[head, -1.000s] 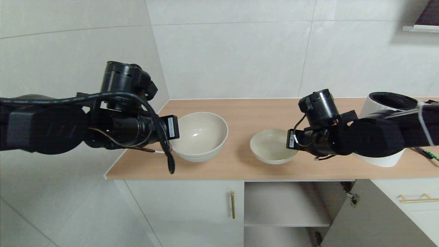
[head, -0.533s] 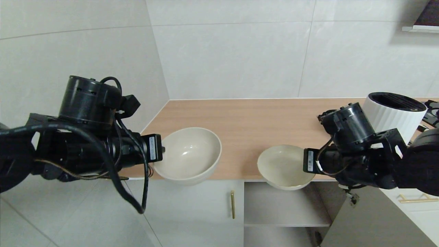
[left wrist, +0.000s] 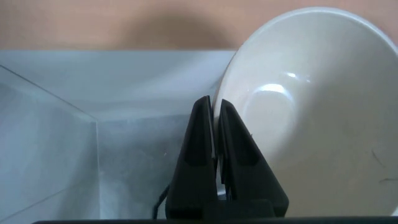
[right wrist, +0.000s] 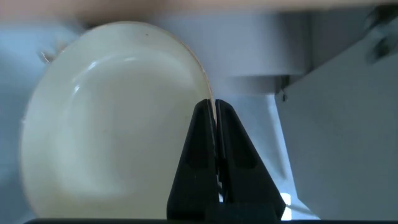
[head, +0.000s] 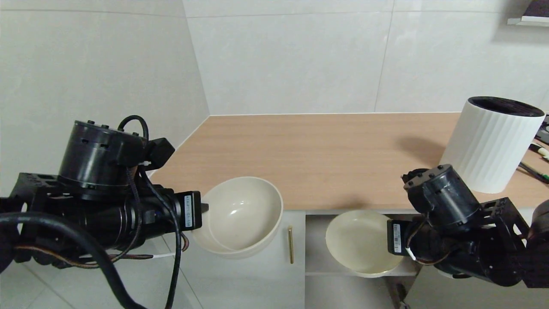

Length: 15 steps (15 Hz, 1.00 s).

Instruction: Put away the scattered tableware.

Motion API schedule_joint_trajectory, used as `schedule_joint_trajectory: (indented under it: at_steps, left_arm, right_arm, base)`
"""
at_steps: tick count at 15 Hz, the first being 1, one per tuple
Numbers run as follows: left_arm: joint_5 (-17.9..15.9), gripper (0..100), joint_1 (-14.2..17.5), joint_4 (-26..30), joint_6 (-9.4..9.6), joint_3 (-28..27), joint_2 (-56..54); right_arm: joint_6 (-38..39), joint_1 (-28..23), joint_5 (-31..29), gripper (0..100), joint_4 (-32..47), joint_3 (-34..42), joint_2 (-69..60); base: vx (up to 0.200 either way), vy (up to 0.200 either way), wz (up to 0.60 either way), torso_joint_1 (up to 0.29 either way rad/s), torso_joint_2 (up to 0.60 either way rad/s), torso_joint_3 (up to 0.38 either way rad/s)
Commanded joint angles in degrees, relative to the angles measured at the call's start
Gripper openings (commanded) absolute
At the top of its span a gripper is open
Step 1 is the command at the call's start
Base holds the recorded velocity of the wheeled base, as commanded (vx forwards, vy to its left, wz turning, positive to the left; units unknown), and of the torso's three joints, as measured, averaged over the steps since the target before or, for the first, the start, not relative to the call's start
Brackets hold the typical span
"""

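Cream deep bowl (head: 242, 212), yellowish shallow bowl (head: 358, 240), tan wood-grain counter (head: 309, 150)

Matte black everywhere: the left arm (head: 98, 206) sports a fat cylindrical housing, screw holes dotting its top, thick cables looping off, a thin brown wire below. The right arm (head: 463, 231) matches (white barcode labels on both wrists). Up close, the left gripper (left wrist: 214, 106) and right gripper (right wrist: 214, 107) are tapering black wedges.
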Motion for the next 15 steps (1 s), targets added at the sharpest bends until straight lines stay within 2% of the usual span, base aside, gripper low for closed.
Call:
schedule_joint_trajectory:
  at_steps: [1,6,15]
  left_arm:
    - [0.01,0,-0.19,-0.03,-0.03,0.20,0.86]
    - [0.01,0,-1.42,-0.73,0.06,1.08,2.97]
    - [0.01,0,-1.51,-1.79,-0.03,1.43,4.47]
  right_arm:
    - [0.56,1.44,-0.01,0,-0.07,1.77,0.06]
    - [0.65,2.32,-0.01,0,-0.33,2.91,3.22]
    - [0.82,2.41,-0.01,0,-3.23,4.40,9.02]
  base:
    - [0.000,0.000,0.00,-0.193,0.51,0.305]
    - [0.000,0.000,0.00,-0.167,0.50,0.312]
    - [0.000,0.000,0.00,-0.119,0.47,0.340]
